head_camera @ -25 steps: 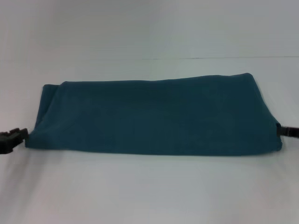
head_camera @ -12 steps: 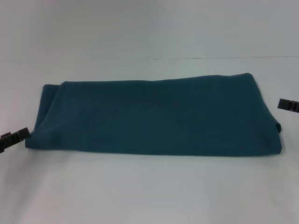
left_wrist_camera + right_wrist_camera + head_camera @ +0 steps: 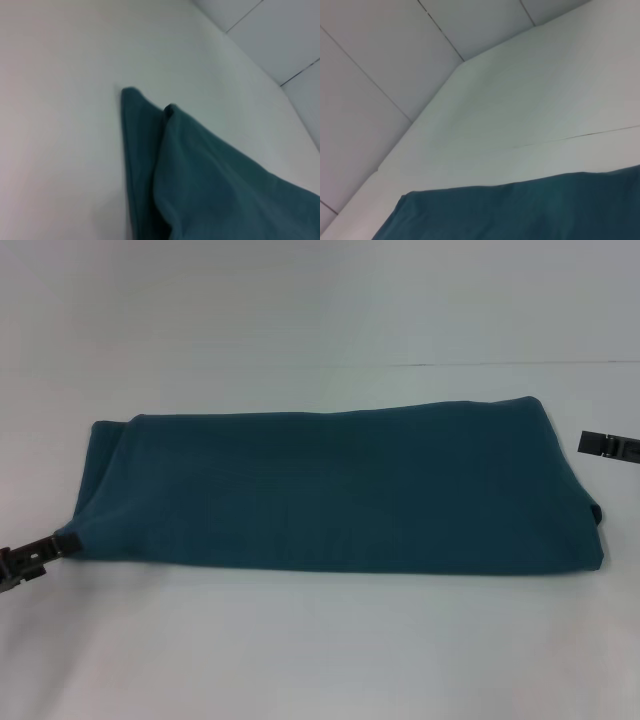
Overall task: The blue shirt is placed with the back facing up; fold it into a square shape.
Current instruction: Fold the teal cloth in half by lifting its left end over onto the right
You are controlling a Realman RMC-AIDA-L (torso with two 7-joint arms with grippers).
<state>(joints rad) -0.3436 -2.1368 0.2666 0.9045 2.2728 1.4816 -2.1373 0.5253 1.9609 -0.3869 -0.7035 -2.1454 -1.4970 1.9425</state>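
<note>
Since half a second before, your left gripper (image 3: pixel 30 558) had slid in to touch the near-left corner of the blue shirt (image 3: pixel 330 490), while your right gripper (image 3: pixel 605 445) had crept inward beside the shirt's far-right end, just apart from it. You had 1 shirt, lying as a long folded band on the white table (image 3: pixel 320 650), and 2 grippers. You were between folds, I judged: the band needed its ends brought together to make a square. Next you would have needed a pinch on both end corners. Both grippers were open, and the left one held no cloth.
</note>
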